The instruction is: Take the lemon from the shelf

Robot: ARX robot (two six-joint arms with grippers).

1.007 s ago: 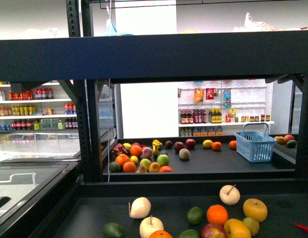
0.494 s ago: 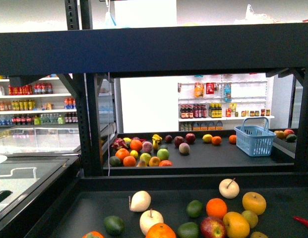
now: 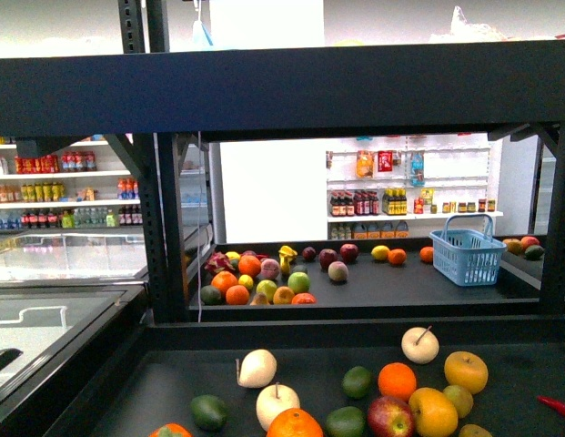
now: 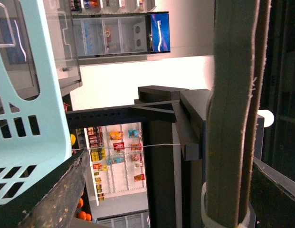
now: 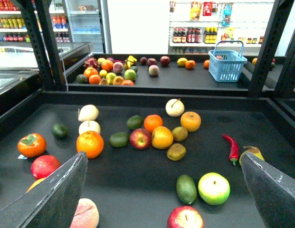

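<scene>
Meanwhile right jaws gape over the shelf crowded with oranges; left unclear.

The black shelf carries scattered fruit: an orange near left, a red chili right, a green apple near right.

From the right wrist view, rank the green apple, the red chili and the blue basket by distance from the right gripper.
1. Green apple, close in front, between the jaws.
2. Red chili, farther along the tier.
3. Blue basket, on the far shelf.
</scene>
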